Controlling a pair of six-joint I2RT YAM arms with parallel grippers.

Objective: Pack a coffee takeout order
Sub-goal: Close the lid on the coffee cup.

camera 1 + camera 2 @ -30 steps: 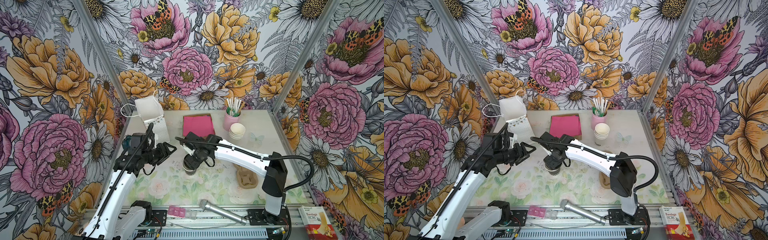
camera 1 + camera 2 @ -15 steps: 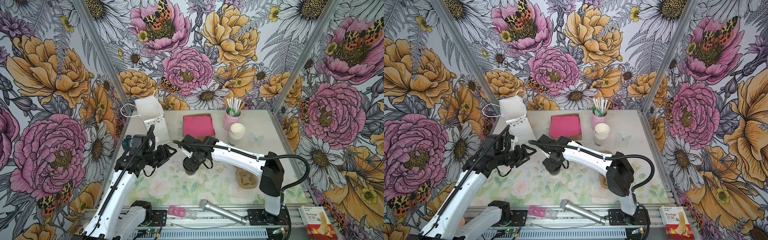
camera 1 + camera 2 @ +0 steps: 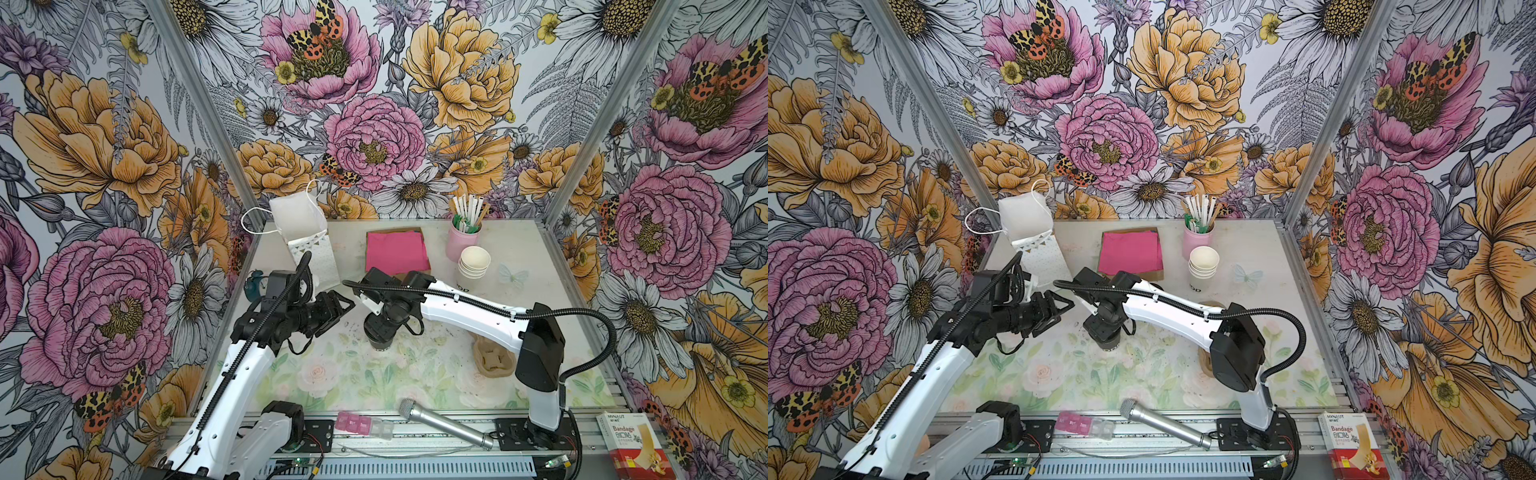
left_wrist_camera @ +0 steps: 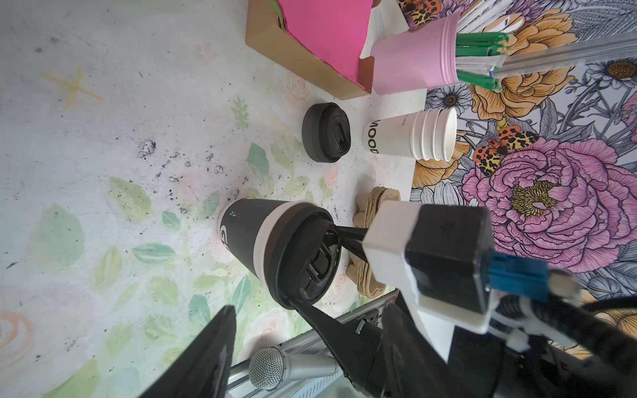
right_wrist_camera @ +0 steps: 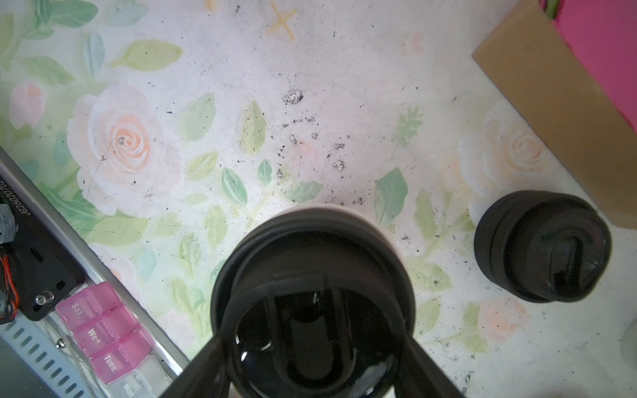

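Observation:
A paper cup (image 4: 248, 231) with a dark grey wall and a white band under its rim stands on the flowered table mat (image 3: 332, 374), mid-table in both top views (image 3: 378, 338) (image 3: 1106, 338). A round black lid (image 4: 303, 255) (image 5: 310, 275) sits on top of it. My right gripper (image 5: 313, 344) comes down from above, shut on that lid with a finger against each side. My left gripper (image 3: 343, 309) (image 4: 306, 320) hangs open and empty just left of the cup. The pink napkin (image 3: 397, 251) (image 3: 1130, 252) lies in a brown tray at the back.
A second black lid (image 4: 325, 132) (image 5: 541, 248) lies near the tray. A stack of white cups (image 3: 473, 262), a pink stirrer cup (image 3: 462, 243) and a white bag (image 3: 305, 232) stand at the back. A pulp carrier (image 3: 494, 359) sits right; a microphone (image 3: 440, 424) and pillbox (image 3: 357, 423) lie in front.
The right arm has drifted slightly to the left with its grip on the lid unchanged. The left gripper has stayed open in nearly the same spot.

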